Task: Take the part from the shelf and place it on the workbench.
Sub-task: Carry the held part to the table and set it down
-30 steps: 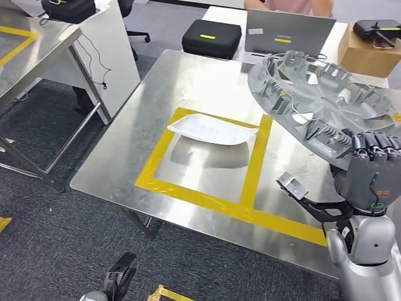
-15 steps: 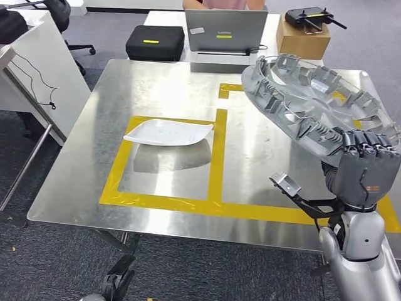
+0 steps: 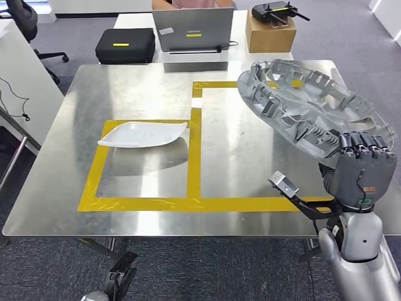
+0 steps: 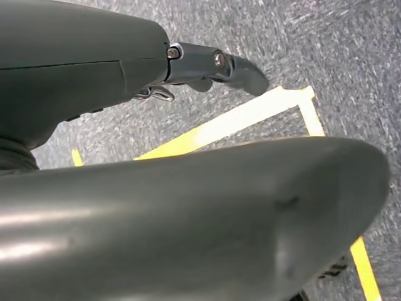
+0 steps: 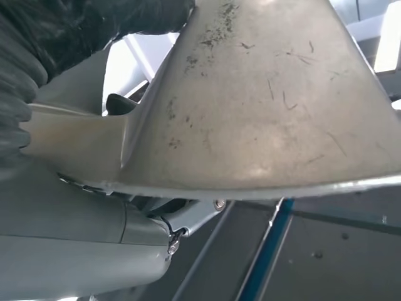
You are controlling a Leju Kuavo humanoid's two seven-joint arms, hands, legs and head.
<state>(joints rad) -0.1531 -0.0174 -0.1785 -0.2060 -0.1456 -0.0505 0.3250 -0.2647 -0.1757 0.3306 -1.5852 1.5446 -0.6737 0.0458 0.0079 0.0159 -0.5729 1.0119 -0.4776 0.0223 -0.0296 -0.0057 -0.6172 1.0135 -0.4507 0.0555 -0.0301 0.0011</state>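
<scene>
Gripping the rim of the grey wheel cover (image 3: 309, 106), the right hand (image 3: 361, 175) is holding it tilted above the right part of the steel workbench (image 3: 56, 182), its fingers (image 3: 361, 143) curling over the cover's near edge. In the right wrist view the cover's scuffed pale underside (image 5: 265, 94) is stretching away from the hand. Yellow tape (image 3: 193, 157) is marking two rectangles on the bench top; a white tray (image 3: 141, 133) is lying in the left one, while the cover is hanging over the right one. The left hand (image 3: 120, 276) is hanging low beside the bench's near edge, over the grey carpet, and whether it is released or clenched cannot be told. Beyond the bench a laptop (image 3: 193, 30), a black case (image 3: 125, 45) and a cardboard box (image 3: 269, 34) are sitting on another table.
</scene>
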